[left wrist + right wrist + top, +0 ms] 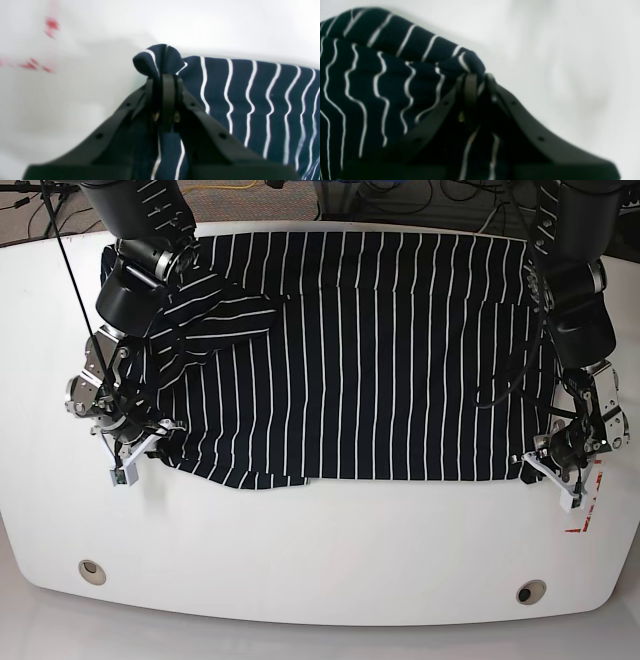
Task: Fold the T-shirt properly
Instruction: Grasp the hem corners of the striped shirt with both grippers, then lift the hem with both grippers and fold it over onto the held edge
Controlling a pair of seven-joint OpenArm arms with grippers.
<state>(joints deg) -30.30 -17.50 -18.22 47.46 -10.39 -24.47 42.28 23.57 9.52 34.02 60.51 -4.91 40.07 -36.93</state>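
The left gripper [165, 75] is pressed together on a bunched corner of the T-shirt [250, 100]. A small knot of dark navy fabric with one white stripe bulges just beyond its tips, and more striped cloth runs back between the two black arms of the gripper toward the camera. To one side of the tips the fabric spreads out flat in a broad striped panel; to the other side lies bare white surface [75, 100], carrying a few blurred red marks [51, 25] well apart from the gripper.

The right gripper [477, 77] is likewise clamped on the T-shirt [370, 87]. A folded lip of fabric wraps over its tips, and striped cloth hangs down between its arms. From the tips the garment extends to one side in rippled stripes, with a rolled edge above it; the opposite side shows only blurred white surface [570, 62].

In the base view, the left gripper [550, 463] sits at the lower corner of the T-shirt [380, 350] on the view's right, with red tape marks [590, 500] on the surface just outside it. The right gripper [135, 448] holds the lower corner on the view's left, where the hem is pulled into a rumpled point. Between the two grippers the hem runs across the white surface [320, 570]. Away from the grippers, the body of the shirt lies spread out to the far edge, stripes running front to back, with a sleeve folded inward beside the right arm.
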